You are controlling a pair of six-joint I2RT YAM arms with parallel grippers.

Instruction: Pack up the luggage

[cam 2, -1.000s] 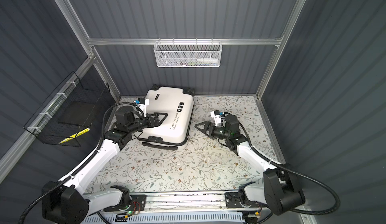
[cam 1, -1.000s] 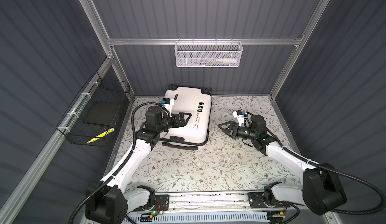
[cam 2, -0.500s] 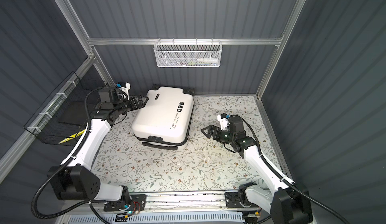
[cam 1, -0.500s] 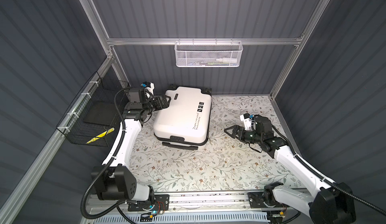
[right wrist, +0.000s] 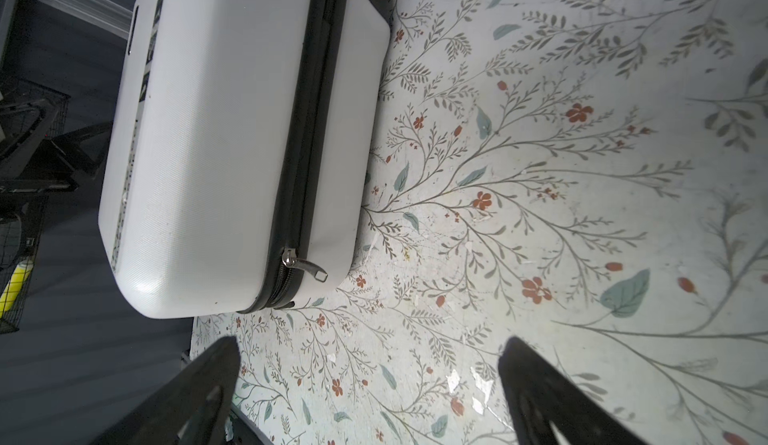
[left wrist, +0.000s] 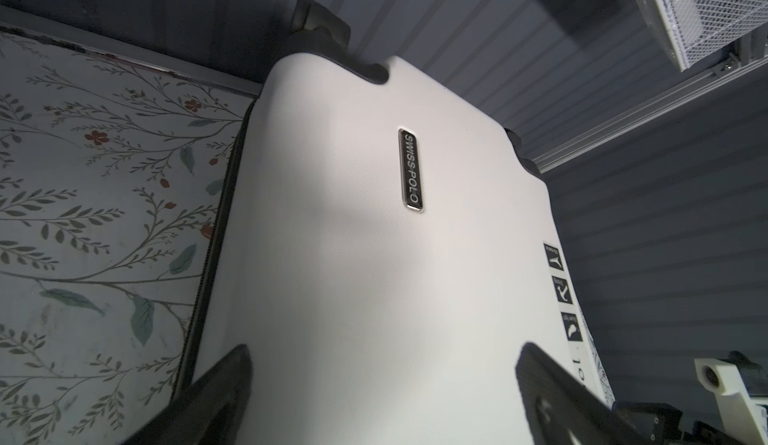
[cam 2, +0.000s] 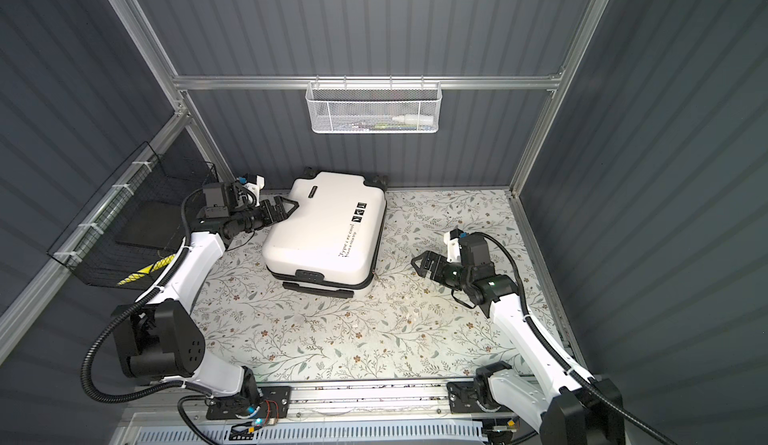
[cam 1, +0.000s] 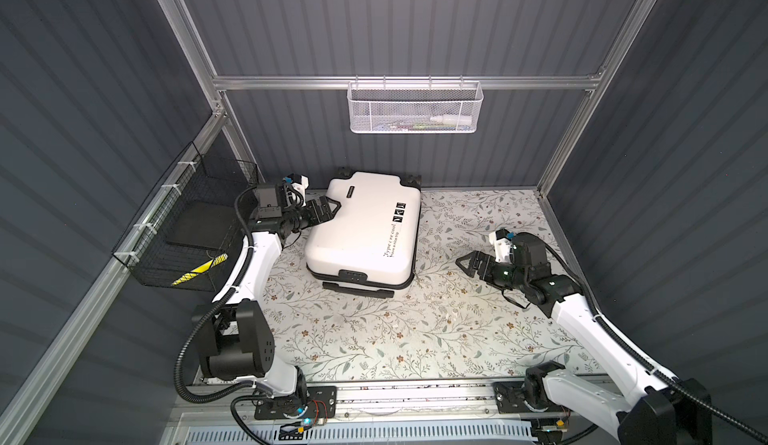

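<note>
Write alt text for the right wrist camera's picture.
A closed white suitcase lies on a floral-patterned table, with a silver zipper pull at one corner. The right hand is open, apart from the case, holding nothing.

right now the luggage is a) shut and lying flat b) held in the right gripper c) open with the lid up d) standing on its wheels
a: the luggage lies flat on the table, its two shells meeting along the black zip.
</note>
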